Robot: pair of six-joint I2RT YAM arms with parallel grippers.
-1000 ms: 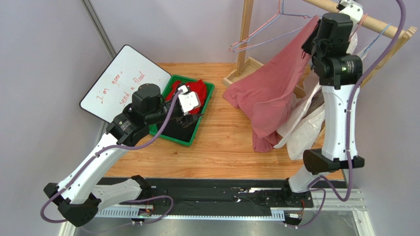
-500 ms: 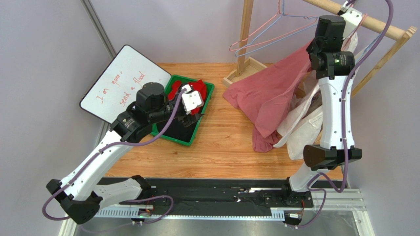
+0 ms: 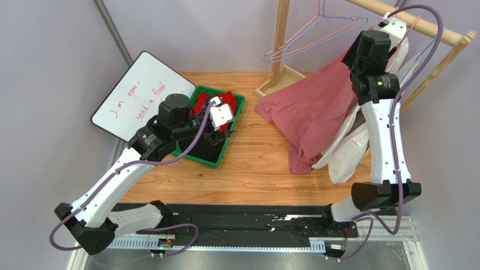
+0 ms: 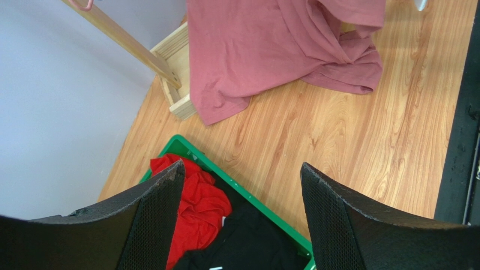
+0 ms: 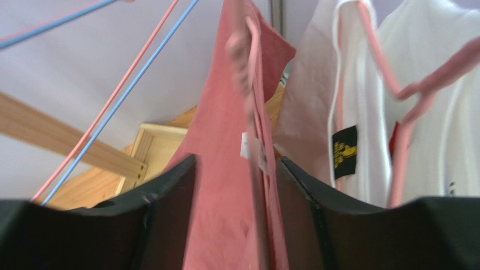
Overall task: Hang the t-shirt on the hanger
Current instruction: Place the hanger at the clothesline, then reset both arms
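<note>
Since a second ago the right hand has sunk a little, away from the wooden rail (image 3: 434, 31), and has gone from clamped to parted; the left arm (image 3: 121, 174) has barely shifted.

From the top camera I see the t-shirt (image 3: 312, 109) hanging from up by the rail, just beside the right wrist; it slants down to the left until its lower folds pile on the tabletop (image 3: 253, 169); white garments (image 3: 346, 160) hang just beside it on the right; the left arm reaches over the green bin (image 3: 240, 104), with the whiteboard (image 3: 141, 90) leaning just beyond.

On the left wrist camera the left hand (image 4: 242, 169) stands wide with nothing between its fingers; below it the red garment (image 4: 194, 197) and the black garment (image 4: 248, 242) lie in the bin; further off, the t-shirt's lower part spreads over the tabletop and against the rack base (image 4: 179, 93).

On the right wrist camera the fingers stand apart; the t-shirt's neck edge and the thin pink wire of the hanger (image 5: 254, 73) run up between them, the wire blurred; I cannot tell whether either pad touches the cloth; a white garment with a black label hangs just to the right on its own pink wire; bare hangers (image 5: 129, 84), pink and blue, cross the upper left.
</note>
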